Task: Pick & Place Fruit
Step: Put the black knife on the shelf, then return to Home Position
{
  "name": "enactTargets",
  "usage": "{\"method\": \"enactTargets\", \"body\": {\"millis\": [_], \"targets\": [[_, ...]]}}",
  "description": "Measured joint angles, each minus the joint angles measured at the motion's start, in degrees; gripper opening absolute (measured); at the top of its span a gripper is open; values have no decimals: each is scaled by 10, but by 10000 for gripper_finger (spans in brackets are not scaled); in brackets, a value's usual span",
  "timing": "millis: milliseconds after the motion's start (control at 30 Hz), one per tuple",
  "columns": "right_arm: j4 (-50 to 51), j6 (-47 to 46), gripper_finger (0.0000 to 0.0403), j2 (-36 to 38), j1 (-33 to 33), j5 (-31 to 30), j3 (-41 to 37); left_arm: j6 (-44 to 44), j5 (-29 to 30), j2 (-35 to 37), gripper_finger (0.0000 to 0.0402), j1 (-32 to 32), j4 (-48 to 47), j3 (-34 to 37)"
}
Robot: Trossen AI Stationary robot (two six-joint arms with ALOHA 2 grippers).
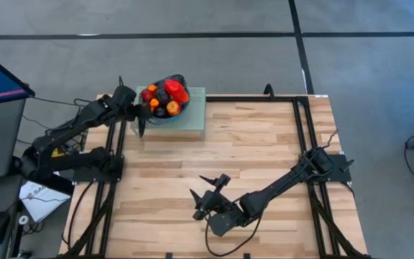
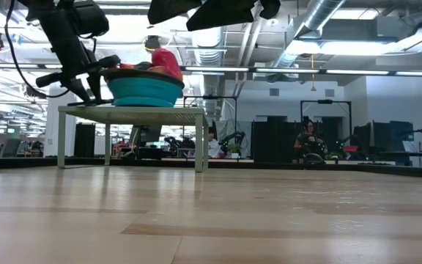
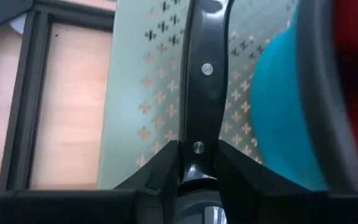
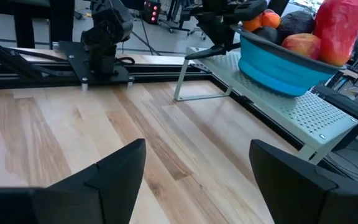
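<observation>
The fruit (image 1: 167, 94) is heaped in a round blue bowl (image 1: 161, 119): red, orange and dark purple pieces, with a tall red one (image 4: 337, 28) on top. The bowl stands on a pale green perforated stand (image 1: 194, 119) at the table's far left. My left gripper (image 1: 139, 108) is closed on a black riveted handle at the bowl's left side. One finger (image 3: 204, 81) lies over the stand just outside the blue wall (image 3: 278, 106). The other lies across the handle from it. My right gripper (image 1: 201, 196) hangs open and empty over the table's near middle. My left gripper stands outside the bowl's left wall (image 3: 278, 106), coming from the table's left. I cannot tell whether either finger touches the bowl.
The stand rests on thin legs (image 2: 198, 143) above the wooden table (image 1: 264, 158). A black frame (image 1: 304, 137) runs along the table's sides. Bare wood lies between my right gripper (image 4: 197, 162) and the stand. People and equipment show in the room behind.
</observation>
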State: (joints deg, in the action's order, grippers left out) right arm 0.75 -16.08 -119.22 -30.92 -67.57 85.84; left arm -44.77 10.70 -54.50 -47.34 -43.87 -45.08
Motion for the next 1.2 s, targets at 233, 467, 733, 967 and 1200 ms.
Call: {"method": "enactTargets", "body": {"millis": [233, 467, 733, 967, 1200], "targets": [[-7, 0, 282, 0, -1, 0, 0, 15, 8, 0, 102, 0, 32, 0], [-13, 0, 282, 0, -3, 0, 0, 24, 19, 0, 145, 0, 47, 0], [-13, 0, 282, 0, -3, 0, 0, 84, 12, 19, 175, 0, 51, 0], [-13, 0, 282, 0, -2, 2, 0, 102, 2, 79, 176, 0, 48, 0], [-8, 1, 282, 1, -5, 11, 0, 162, -34, 161, 174, 0, 32, 0]]}}
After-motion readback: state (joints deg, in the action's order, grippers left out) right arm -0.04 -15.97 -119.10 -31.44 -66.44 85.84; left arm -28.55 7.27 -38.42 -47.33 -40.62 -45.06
